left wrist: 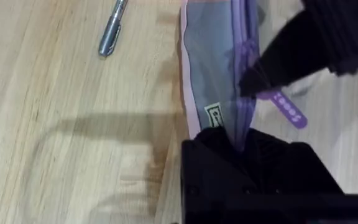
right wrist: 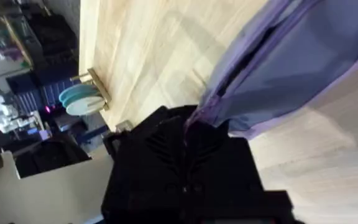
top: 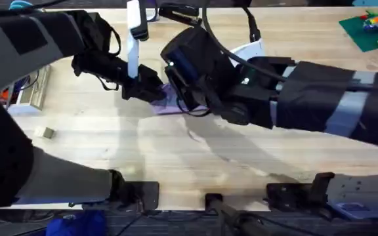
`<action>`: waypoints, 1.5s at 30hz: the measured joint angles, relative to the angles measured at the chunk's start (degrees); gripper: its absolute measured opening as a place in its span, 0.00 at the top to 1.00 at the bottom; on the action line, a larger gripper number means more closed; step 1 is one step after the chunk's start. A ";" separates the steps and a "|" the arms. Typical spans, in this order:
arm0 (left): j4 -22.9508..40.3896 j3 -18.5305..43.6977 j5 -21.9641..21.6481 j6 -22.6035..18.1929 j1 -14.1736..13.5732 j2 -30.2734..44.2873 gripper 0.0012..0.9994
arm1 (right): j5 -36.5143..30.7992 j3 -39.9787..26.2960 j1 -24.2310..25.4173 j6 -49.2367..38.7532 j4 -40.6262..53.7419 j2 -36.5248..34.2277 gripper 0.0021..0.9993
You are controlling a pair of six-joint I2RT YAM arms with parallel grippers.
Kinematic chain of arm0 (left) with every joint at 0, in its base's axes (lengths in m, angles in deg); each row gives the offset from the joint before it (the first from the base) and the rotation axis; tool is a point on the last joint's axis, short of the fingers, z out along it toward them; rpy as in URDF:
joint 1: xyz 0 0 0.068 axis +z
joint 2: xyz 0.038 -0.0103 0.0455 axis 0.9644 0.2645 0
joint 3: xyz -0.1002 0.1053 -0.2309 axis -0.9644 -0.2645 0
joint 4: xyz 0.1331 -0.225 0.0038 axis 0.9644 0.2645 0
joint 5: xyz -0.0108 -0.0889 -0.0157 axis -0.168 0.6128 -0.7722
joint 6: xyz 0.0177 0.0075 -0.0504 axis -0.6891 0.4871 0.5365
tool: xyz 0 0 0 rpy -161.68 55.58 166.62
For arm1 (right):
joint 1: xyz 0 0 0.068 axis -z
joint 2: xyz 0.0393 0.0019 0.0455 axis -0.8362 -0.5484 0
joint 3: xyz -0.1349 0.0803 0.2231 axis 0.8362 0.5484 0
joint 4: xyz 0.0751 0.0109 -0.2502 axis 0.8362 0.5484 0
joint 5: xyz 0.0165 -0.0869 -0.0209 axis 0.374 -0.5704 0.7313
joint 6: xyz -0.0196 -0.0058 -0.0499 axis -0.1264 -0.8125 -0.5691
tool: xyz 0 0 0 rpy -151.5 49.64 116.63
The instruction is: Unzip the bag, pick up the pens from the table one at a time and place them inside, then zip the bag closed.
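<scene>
The bag (left wrist: 213, 74) lies on the surface (left wrist: 55, 124) mid-table, between both arms. My left pincer (left wrist: 241, 140) is pressed together on the bag's near end at the zipper line. My right pincer (left wrist: 253, 84) pinches at the zipper, its purple pull tab (left wrist: 288, 112) dangling beside it. A silver pen (left wrist: 112, 30) lies nearby. I worry the fabric slips from the left grip and the bag drags instead of unzipping.

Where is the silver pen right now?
In the left wrist view, the slim silver-grey metallic pen lies on the light wooden table, apart from the lavender fabric pouch.
</scene>
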 joint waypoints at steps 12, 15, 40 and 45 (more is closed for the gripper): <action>0.08 0.00 -0.06 0.00 0.00 0.02 0.96 | 6.12 0.00 -1.55 0.70 -3.11 -3.85 0.97; 0.02 0.00 -0.72 -0.02 0.21 0.00 0.96 | 6.51 0.00 -1.60 0.77 -4.51 -4.48 0.97; 0.24 0.00 -0.45 -0.02 0.37 0.01 0.96 | 5.77 -0.15 -1.97 -6.71 -5.83 -1.98 0.26; 0.04 0.00 -0.17 0.00 0.37 0.00 0.96 | 4.62 -0.15 -1.90 -10.40 0.83 3.38 0.01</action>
